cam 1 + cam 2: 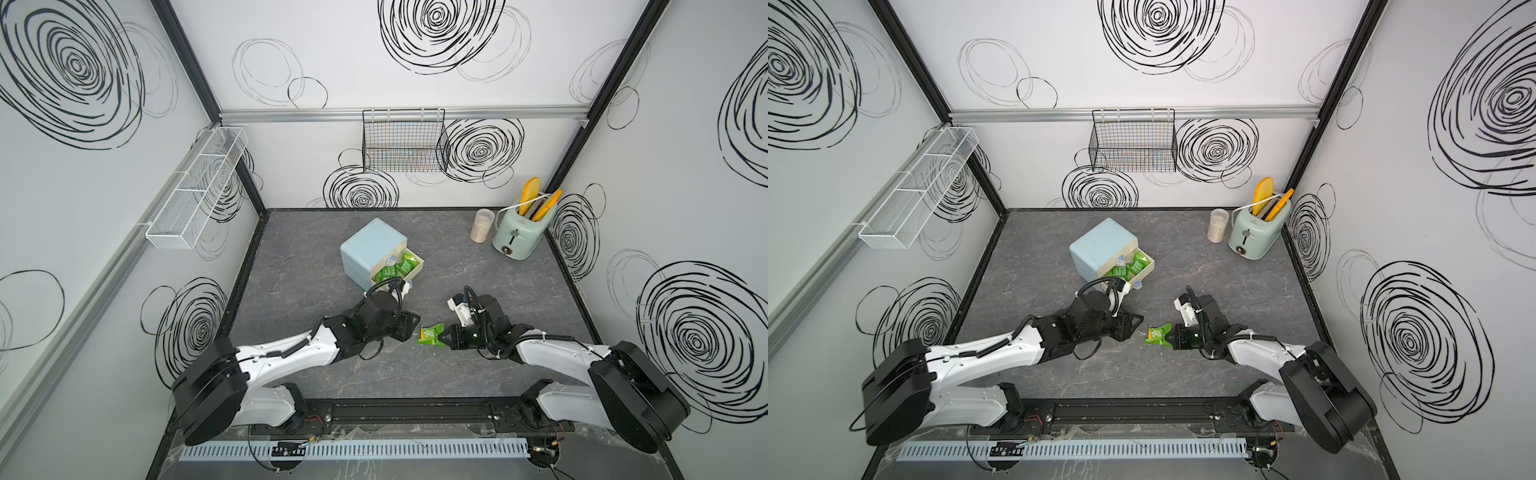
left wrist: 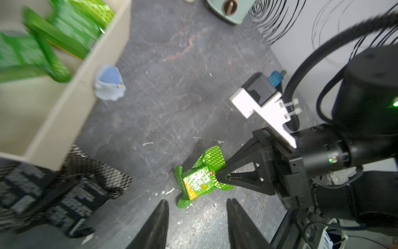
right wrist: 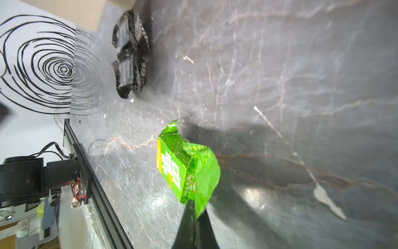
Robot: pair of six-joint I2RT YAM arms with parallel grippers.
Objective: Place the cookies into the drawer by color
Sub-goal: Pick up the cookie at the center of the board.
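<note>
Foil looks light and slippery, I judge: right end effector (image 2: 219,174) clamps the green packet (image 2: 198,183) by its flat crimped end, down at the bench (image 2: 172,97) between the arms; left end effector (image 2: 197,201) gapes empty.

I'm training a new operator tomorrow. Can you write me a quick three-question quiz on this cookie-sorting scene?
1. Multiple choice: what is the right gripper pinching by one end?
A. an orange packet
B. a green packet
C. the drawer knob
2. True or false: the open drawer contains orange packets.
3. Fill in: the left gripper has its jaws ____ and holds nothing.

Key: 1 B. 2 False; only green ones show inside. 3 open.
</note>
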